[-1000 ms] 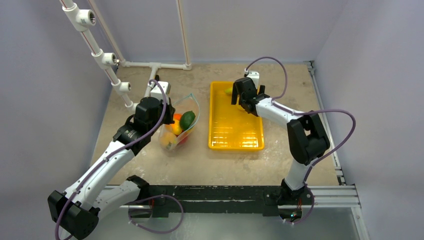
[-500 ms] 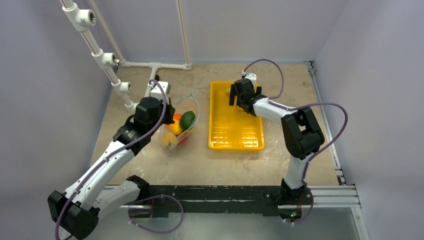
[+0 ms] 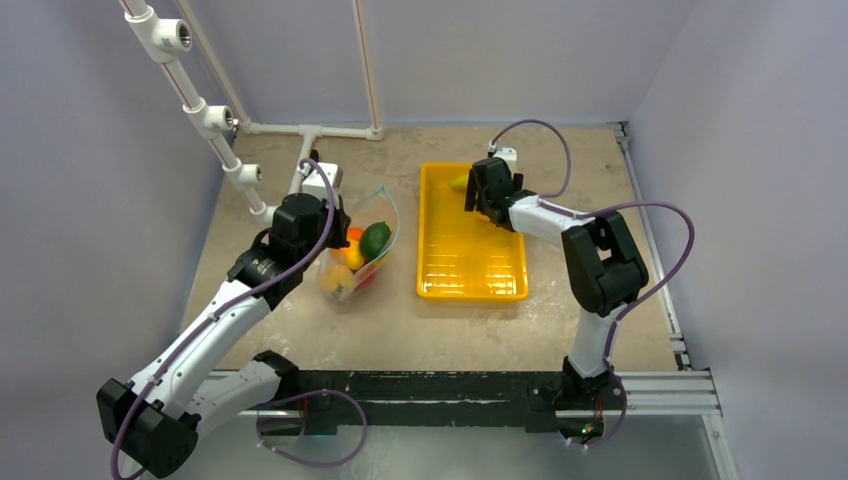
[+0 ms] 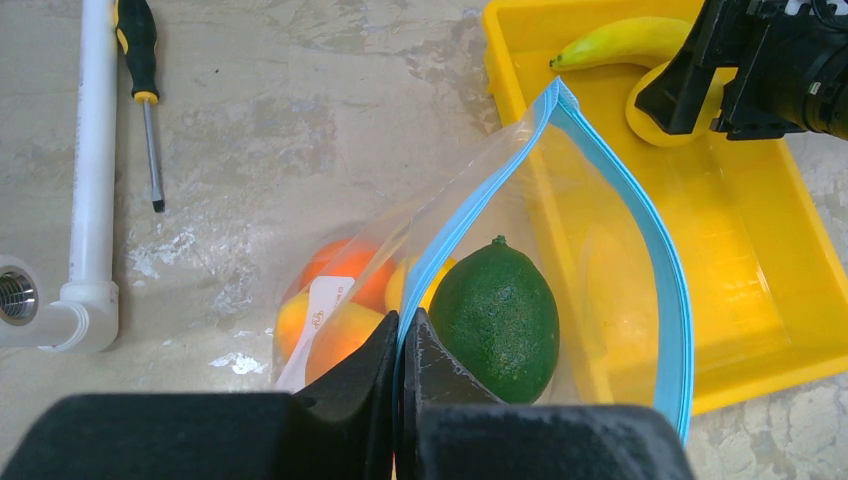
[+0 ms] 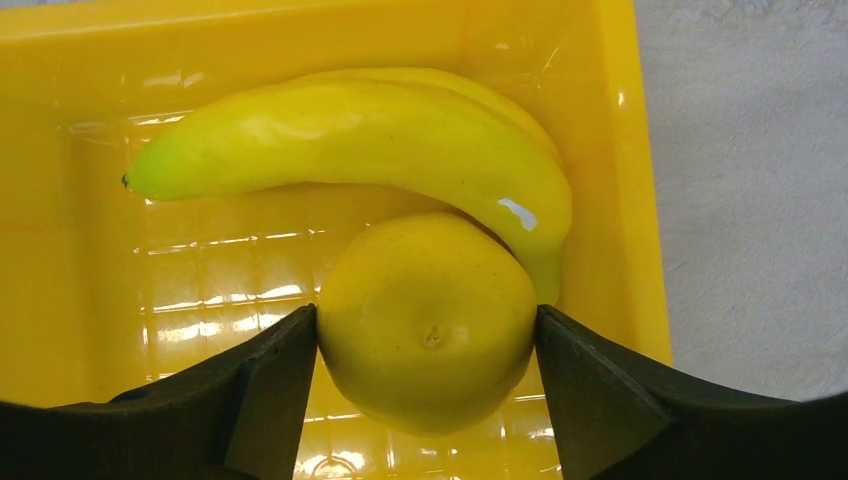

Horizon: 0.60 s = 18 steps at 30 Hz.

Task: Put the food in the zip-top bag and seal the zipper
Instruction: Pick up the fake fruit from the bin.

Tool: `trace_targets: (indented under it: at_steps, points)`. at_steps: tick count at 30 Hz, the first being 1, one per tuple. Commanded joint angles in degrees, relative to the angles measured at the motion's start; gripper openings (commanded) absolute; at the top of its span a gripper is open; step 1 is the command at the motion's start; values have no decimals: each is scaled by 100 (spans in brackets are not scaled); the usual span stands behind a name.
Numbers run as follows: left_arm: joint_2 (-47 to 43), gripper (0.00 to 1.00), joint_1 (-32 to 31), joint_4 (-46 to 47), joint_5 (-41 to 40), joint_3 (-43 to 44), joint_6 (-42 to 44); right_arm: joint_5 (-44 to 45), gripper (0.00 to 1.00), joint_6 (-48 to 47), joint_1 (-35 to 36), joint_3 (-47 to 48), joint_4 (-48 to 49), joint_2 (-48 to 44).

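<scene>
zip-top bag beside yellow tray: most food in, left gripper pinching its rim | in tray: right gripper jaws hugging lemon, banana waiting | zipper not sealed yet

1. Left claw: finger bodies cut by the 6 o'clock edge. The tips are pinched on the zipper and hide the near rim of the zip-top bag.
2. Orange and peach pieces: blurred through plastic and part-covered by a white label. Count unclear.
3. Lemon: mostly behind the right claw in the left wrist view, and covered from overhead.
4. Banana: its 4 o'clock end runs behind the lemon.
5. Right claw: fingers cut at 6 o'clock. Cannot tell whether they press the lemon.
6. Yellow tray: cut at 12, 9 and 6 o'clock.
7. Screwdriver: handle cut at 12 o'clock.
</scene>
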Motion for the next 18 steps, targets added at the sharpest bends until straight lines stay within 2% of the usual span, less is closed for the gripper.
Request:
trace_targets:
  at_steps: [1, 10, 18]
  points:
    - [13, 0, 36, 175, -91, 33, 27, -94, 73, -46, -29, -6, 208, -9]
    - [4, 0, 32, 175, -67, 34, 27, -256, 42, 10, -23, 4, 101, -366]
    - [-4, 0, 36, 179, -50, 41, 22, -525, 37, 7, 9, 146, -145, -1066]
